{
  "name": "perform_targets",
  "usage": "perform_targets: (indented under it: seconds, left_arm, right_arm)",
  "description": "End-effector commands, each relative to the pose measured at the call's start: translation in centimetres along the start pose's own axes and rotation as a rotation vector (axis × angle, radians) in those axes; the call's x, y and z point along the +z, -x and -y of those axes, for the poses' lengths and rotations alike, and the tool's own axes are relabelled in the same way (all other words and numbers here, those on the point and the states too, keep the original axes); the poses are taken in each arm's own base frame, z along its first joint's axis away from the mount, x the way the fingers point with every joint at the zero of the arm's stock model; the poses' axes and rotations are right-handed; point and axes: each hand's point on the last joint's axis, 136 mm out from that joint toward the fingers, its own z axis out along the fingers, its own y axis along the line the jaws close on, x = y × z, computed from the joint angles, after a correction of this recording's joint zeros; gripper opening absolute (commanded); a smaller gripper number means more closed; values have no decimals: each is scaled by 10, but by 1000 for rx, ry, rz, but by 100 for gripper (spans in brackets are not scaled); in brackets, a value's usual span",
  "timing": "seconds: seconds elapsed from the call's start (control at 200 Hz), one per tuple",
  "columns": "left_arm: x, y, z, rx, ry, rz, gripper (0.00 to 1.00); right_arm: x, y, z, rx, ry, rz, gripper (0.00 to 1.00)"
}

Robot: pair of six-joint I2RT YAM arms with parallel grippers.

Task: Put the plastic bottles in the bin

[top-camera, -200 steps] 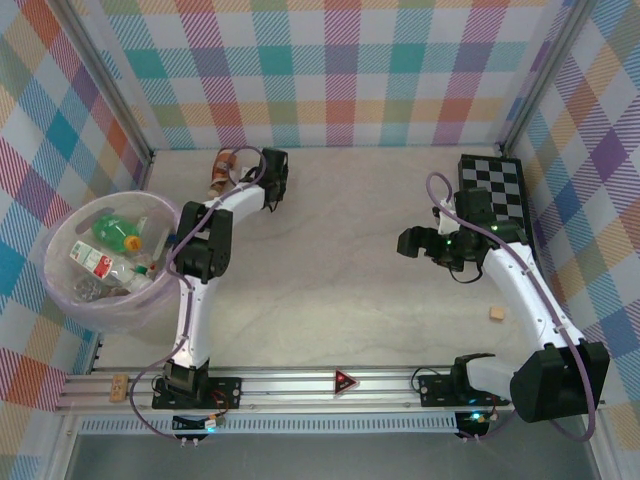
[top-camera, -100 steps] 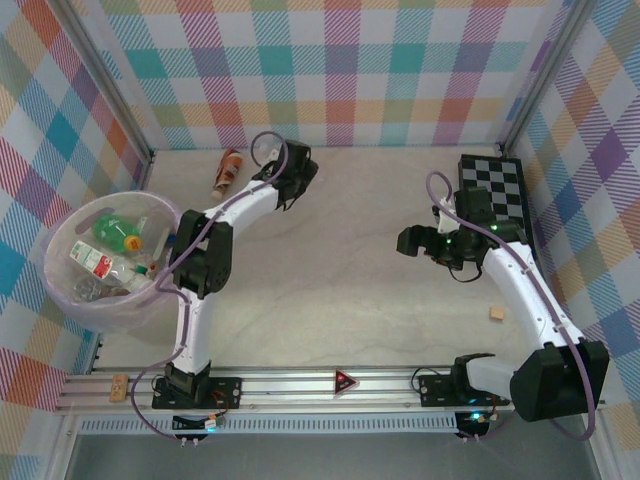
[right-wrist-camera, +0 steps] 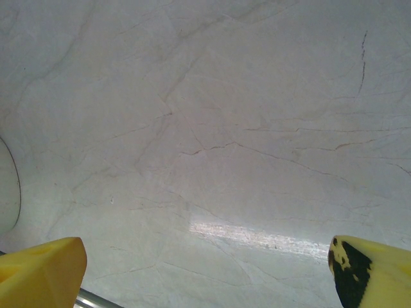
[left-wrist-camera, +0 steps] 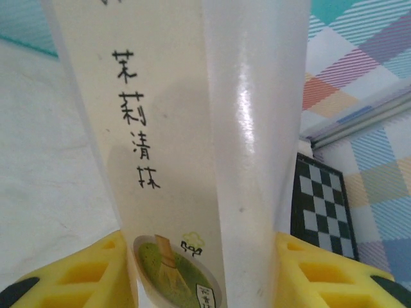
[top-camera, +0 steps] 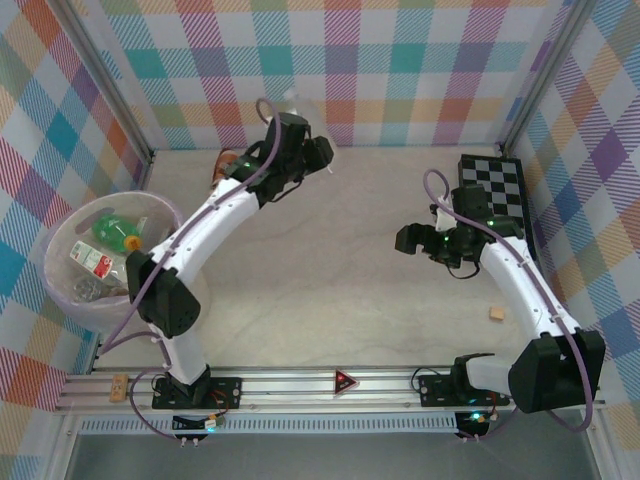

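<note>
Plaid far wall: left gripper (left-wrist-camera: 200, 277) pinching tea bottle (left-wrist-camera: 192, 128), probably lengthwise; bin (top-camera: 75, 305) at the left edge, nearer left arm; right gripper (right-wrist-camera: 205, 273) spread, empty.

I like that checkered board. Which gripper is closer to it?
Right. The right gripper hovers just left of the checkerboard; the left gripper, holding a bottle, is far to its left.

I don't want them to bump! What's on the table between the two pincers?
Nothing. Seen from above, the table is bare between the left pincer, closed on a bottle, and the open right pincer.
</note>
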Motion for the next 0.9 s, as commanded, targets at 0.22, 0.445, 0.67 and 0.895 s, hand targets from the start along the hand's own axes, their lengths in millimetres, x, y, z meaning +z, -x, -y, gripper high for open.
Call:
perform_targets:
  seconds: [0.22, 0.445, 0.67, 0.895]
  left_arm:
    - [-125, 4, -32, 362, 128, -158, 28]
    - [-200, 10, -78, 442, 248, -179, 6]
    - [-281, 27, -147, 391, 527, -115, 0]
    - [-347, 30, -198, 343, 789, -42, 1]
  right_arm:
    - [-1, 13, -13, -29, 42, 15, 97]
    - [3, 17, -14, -33, 52, 10, 97]
    - [6, 18, -14, -36, 58, 9, 97]
    - [20, 16, -12, -22, 74, -17, 97]
